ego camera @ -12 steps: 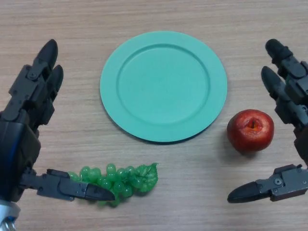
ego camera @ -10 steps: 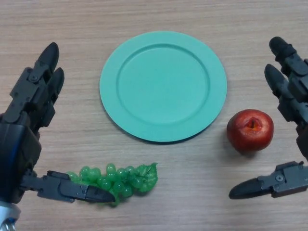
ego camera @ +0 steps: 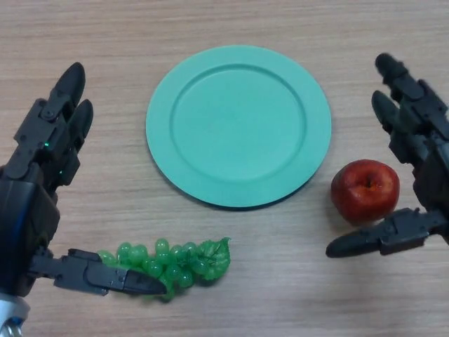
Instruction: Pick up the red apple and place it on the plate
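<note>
- Red apple [ego camera: 365,190] on the wooden table [ego camera: 231,295], just beside the lower right rim of the green plate [ego camera: 238,125], not on it yet.
- Right hand [ego camera: 421,175] next to the apple: fingers straight and spread above and to the right, thumb reaching in just below it, apple sitting in the gap between them, nothing clamped so far.
- Left hand [ego camera: 35,189] well apart across the table, fingers straight, thumb lying over the green grapes [ego camera: 175,261] without curling round them.
- Right hand clearly the nearer; apple roundish, no long axis to favour.
- Likely next: close round the apple, then carry it left and up to the plate.
</note>
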You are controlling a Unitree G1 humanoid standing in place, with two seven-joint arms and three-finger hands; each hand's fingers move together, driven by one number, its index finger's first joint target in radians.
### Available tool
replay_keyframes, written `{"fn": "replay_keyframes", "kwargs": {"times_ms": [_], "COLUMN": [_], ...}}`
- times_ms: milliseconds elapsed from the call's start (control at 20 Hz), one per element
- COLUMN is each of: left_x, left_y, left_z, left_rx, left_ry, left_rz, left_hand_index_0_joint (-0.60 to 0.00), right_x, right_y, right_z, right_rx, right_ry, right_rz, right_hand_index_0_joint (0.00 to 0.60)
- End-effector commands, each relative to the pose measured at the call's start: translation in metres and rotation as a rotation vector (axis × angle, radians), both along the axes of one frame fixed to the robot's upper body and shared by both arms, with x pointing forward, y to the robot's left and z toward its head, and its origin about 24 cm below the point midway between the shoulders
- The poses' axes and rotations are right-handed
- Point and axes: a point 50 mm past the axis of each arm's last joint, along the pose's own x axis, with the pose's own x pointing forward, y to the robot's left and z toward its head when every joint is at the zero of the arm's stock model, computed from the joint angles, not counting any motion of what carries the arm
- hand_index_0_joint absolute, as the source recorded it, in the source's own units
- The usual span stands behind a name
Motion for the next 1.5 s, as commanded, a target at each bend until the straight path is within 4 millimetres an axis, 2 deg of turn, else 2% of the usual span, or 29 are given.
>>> {"fn": "replay_keyframes", "kwargs": {"times_ms": [50,300,500,550,600,650,700,750,1000,1250,1400,1500], "left_x": [-0.013,-0.016,-0.019,-0.019,-0.019,-0.019,-0.020,-0.020,-0.022,-0.023,-0.025,-0.026], "left_y": [0.000,0.005,0.012,0.012,0.012,0.012,0.011,0.010,0.008,0.010,0.011,0.013], "left_z": [0.026,0.026,0.023,0.023,0.023,0.023,0.023,0.023,0.023,0.024,0.025,0.026], "left_rx": [0.040,0.013,0.014,0.014,0.014,0.014,0.015,0.016,0.014,0.000,-0.007,-0.016], "left_ry": [-0.219,-0.239,-0.242,-0.241,-0.240,-0.240,-0.240,-0.239,-0.251,-0.258,-0.260,-0.260], "left_rz": [-0.002,0.001,0.028,0.029,0.030,0.032,0.035,0.036,0.035,0.035,0.034,0.034], "left_hand_index_0_joint": [0.000,0.000,0.000,0.000,0.000,0.000,0.000,0.000,0.000,0.000,0.000,0.000], "right_x": [0.008,0.044,0.052,0.052,0.052,0.050,0.048,0.043,0.032,0.037,0.051,0.064], "right_y": [-0.015,-0.026,-0.037,-0.037,-0.037,-0.037,-0.035,-0.031,-0.012,0.032,0.061,0.079], "right_z": [0.026,-0.005,-0.029,-0.030,-0.033,-0.036,-0.040,-0.039,0.007,0.049,0.060,0.058], "right_rx": [0.005,-0.085,-0.054,-0.053,-0.051,-0.051,-0.041,0.002,0.060,0.010,-0.028,-0.059], "right_ry": [-0.228,-0.174,-0.090,-0.085,-0.070,-0.054,-0.025,0.006,-0.056,-0.099,-0.124,-0.129], "right_rz": [-0.010,-0.039,-0.096,-0.097,-0.099,-0.101,-0.102,-0.095,-0.064,0.053,0.124,0.130], "right_hand_index_0_joint": [0.000,0.000,0.000,0.101,0.250,0.350,0.500,0.598,0.600,0.600,0.600,0.600]}}
